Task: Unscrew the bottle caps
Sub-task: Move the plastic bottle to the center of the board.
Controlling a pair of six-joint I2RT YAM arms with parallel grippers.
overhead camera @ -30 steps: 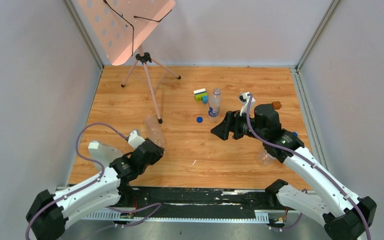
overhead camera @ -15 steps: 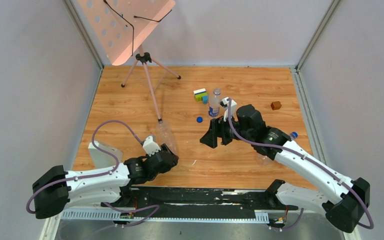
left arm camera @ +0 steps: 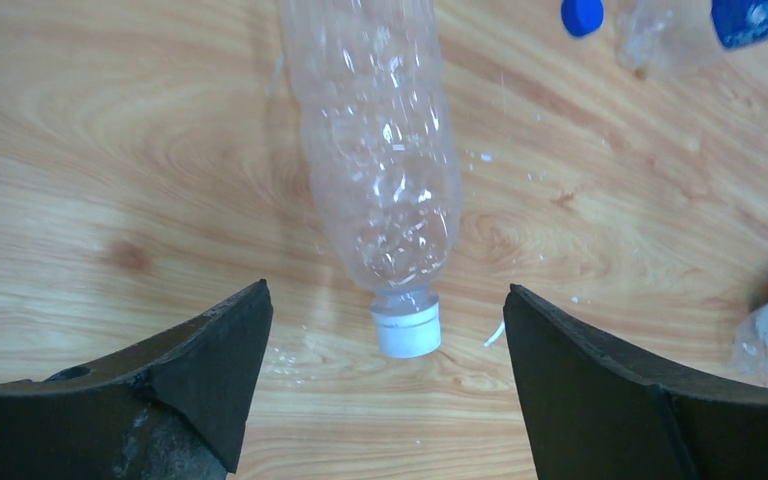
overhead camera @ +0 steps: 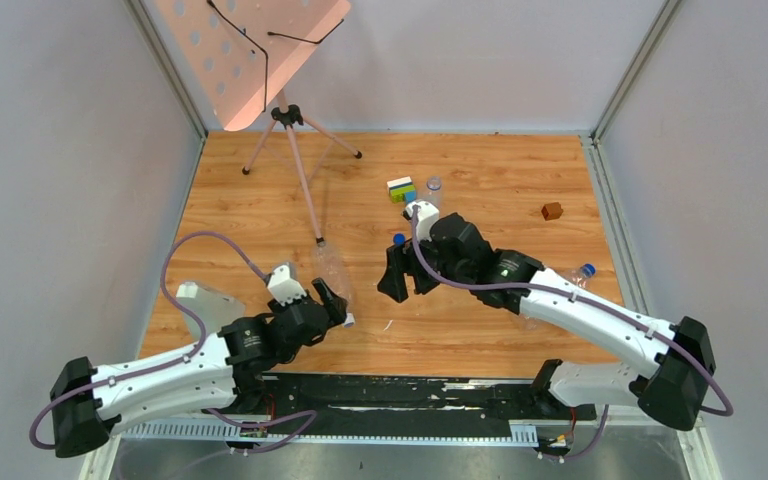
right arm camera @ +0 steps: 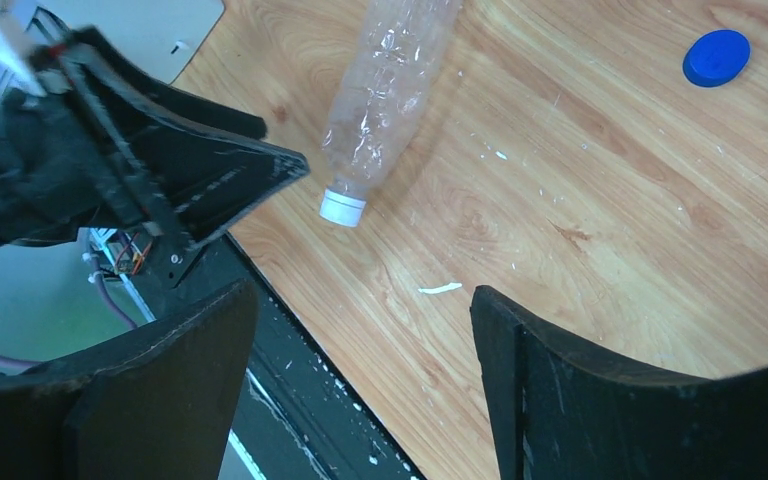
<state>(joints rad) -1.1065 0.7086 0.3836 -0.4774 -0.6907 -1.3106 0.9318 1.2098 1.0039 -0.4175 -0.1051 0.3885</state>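
- Left tool (left arm camera: 385,292): released, jaws spread wide and holding nothing. It sits low over the bench (overhead camera: 480,330) at the near left.
- Just beyond its jaws lies an unlabelled clear bottle (left arm camera: 380,150) on its side. The white cap (left arm camera: 407,331) is on its neck and points toward the near edge. Neither jaw touches it.
- Right tool (right arm camera: 362,290): also released, jaws apart with nothing between them. It hangs above the middle of the bench, angled toward the left tool and the white-capped bottle.
- A loose blue cap (overhead camera: 398,239) lies on the wood just beside the right tool, on its far side.
- Behind the right arm, the top of another clear bottle (overhead camera: 433,186) shows, next to a coloured toy block cluster (overhead camera: 401,189).
- A bottle with a blue cap (overhead camera: 587,269) lies near the right edge, partly hidden by the right arm.
- A small brown cube (overhead camera: 552,211) sits far right, well apart from both tools.
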